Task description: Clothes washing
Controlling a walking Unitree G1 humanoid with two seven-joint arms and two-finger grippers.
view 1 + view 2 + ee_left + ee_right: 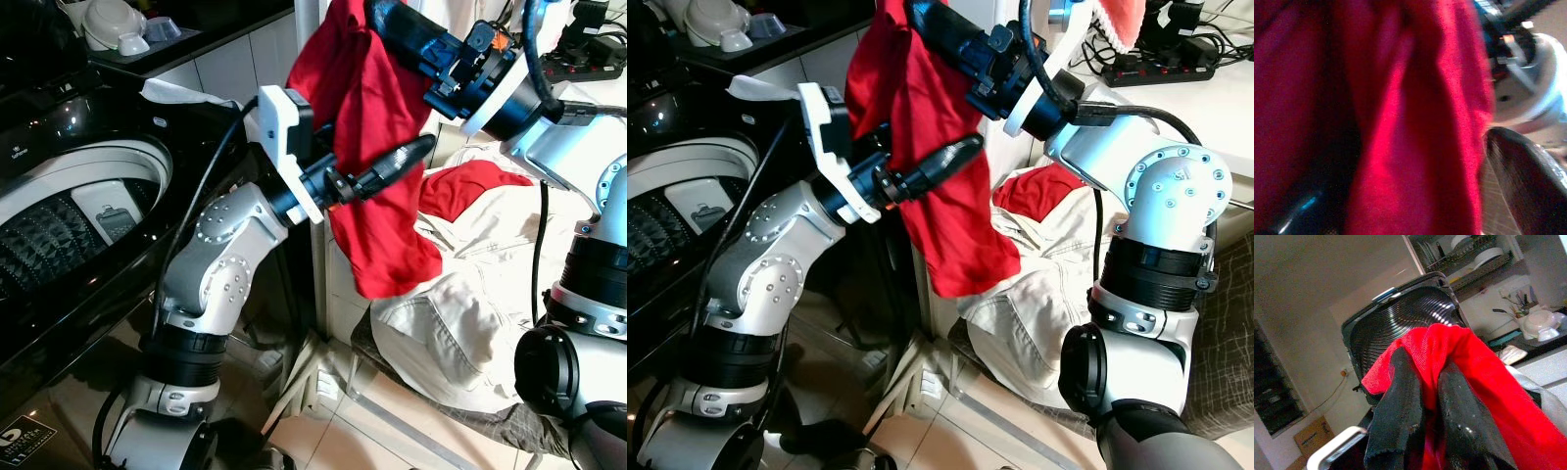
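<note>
Progress: red garment (377, 166) lifted off the laundry pile (460, 323) but not yet in the washing machine (88, 196), whose lid stands open; loading is left, by my reading
Right gripper (1425, 396): raised high; jaws pressed on the garment's top edge, cloth bunched between and draped over them
Left gripper (392, 162): level with mid-cloth; one finger lies across the front, fabric against the wrist camera; jaws' grip cannot be told
Garment: hanging in air between pile and machine
Pile: beige clothes, another red piece (470, 186) on top
</note>
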